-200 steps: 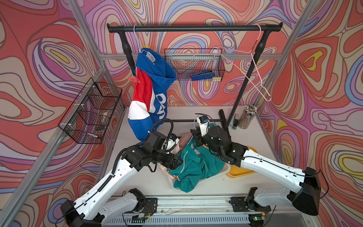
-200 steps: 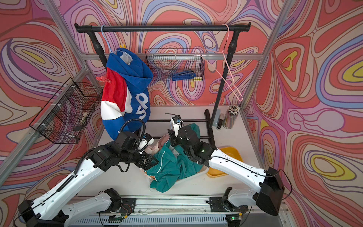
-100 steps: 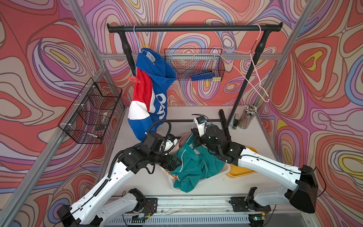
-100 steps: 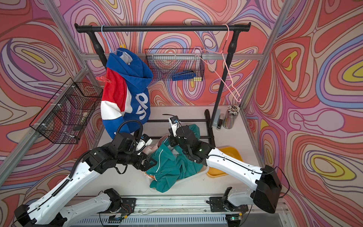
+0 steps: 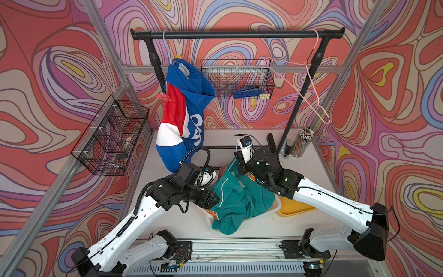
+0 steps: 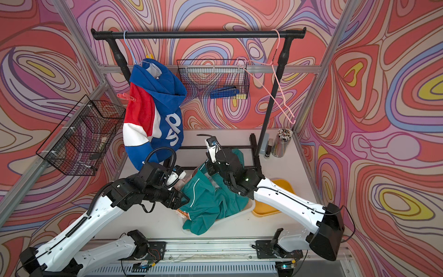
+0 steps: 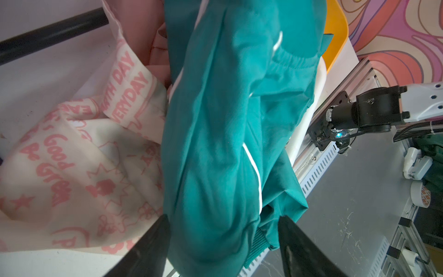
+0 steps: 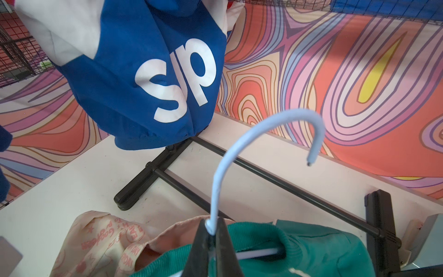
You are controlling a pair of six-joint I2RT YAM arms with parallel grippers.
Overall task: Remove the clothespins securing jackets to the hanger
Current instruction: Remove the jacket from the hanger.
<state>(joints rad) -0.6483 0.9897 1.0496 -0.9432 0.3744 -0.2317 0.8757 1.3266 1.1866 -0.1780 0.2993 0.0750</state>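
A teal jacket (image 5: 236,199) lies heaped over a pink-and-cream printed jacket (image 7: 72,156) in a white tub on the table. My right gripper (image 8: 211,225) is shut on the neck of the light blue hanger (image 8: 239,153) that sits inside the teal collar (image 8: 299,249). My left gripper (image 7: 223,223) is open, its two fingers either side of a fold of the teal jacket (image 7: 227,120). The blue-red-white hooded jacket (image 5: 184,115) hangs on the rack, with a red clothespin (image 5: 164,97) on its shoulder and a yellow clothespin (image 5: 177,56) by the hood.
An empty pink hanger (image 5: 311,91) hangs at the rack's right end. Wire baskets are fixed to the left wall (image 5: 112,136) and back wall (image 5: 237,79). A yellow tray (image 5: 294,207) and a cup of pencils (image 5: 302,142) stand at the right, with the rack's black base bars (image 8: 153,177) behind.
My right gripper has closed on the hanger's neck. My left gripper has shifted slightly along the teal jacket and its jaws have narrowed a little.
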